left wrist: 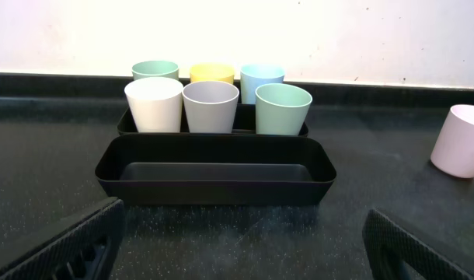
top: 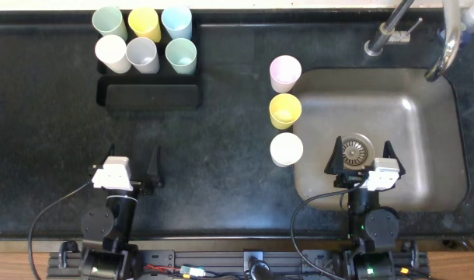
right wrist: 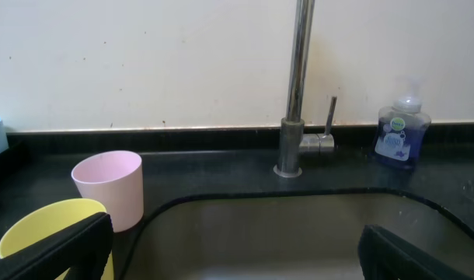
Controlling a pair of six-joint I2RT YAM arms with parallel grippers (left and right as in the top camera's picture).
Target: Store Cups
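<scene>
Three loose cups stand upright in a line on the counter (top: 221, 171), just beside the left rim of the sink (top: 423, 117). The pink cup (top: 285, 72) is farthest from the arms, the yellow cup (top: 285, 110) is in the middle, and the white cup (top: 286, 148) is nearest.

The right gripper (top: 363, 155) is over the sink near the drain (top: 356, 146), with its jaws spread wide and nothing between them. The white cup is just to its left and apart from it. The yellow and pink ones stand further ahead on the same side.

The left gripper (top: 132, 161) is well above the counter, also spread wide and holding nothing. Straight ahead of it lies a long black tray (top: 148, 105). Behind this is a second tray (top: 102, 68) that holds six cups (top: 142, 54) in two rows. The loose cups are well apart from this gripper, to its right.
</scene>
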